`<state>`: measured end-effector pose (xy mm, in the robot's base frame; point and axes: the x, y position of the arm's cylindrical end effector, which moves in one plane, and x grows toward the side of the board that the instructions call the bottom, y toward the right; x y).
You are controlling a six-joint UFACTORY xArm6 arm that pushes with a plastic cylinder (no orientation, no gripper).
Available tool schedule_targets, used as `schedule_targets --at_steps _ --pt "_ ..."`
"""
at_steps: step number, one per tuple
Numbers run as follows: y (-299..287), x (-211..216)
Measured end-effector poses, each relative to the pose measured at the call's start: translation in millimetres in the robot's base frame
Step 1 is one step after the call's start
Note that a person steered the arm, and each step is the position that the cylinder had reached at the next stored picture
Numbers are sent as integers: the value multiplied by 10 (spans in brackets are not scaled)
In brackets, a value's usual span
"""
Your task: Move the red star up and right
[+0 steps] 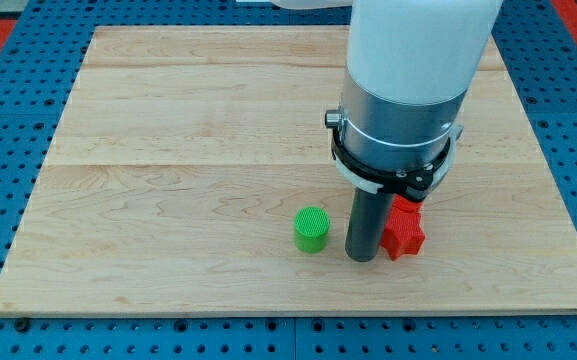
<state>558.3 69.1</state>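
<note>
Down near the bench's [168, 130] bottom edge, my tip [361, 258] touches the red star's [404, 230] left side; the green cylinder [311, 229] stands just beside it, on the view's left. No tool shows.

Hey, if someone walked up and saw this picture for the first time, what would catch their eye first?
The big white and grey arm dominates the view's upper right, ending in a dark rod whose tip rests on the pale wooden board. Right against the rod's right side sits the red star-shaped block, partly hidden behind it. A small green cylinder block stands just left of the tip, apart from it.
</note>
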Motion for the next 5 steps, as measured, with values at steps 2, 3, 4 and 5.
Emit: schedule_targets --at_steps 2,3,4,5 --pt "188 -312" --pt "497 -332" --pt "818 -320" --pt "707 -298"
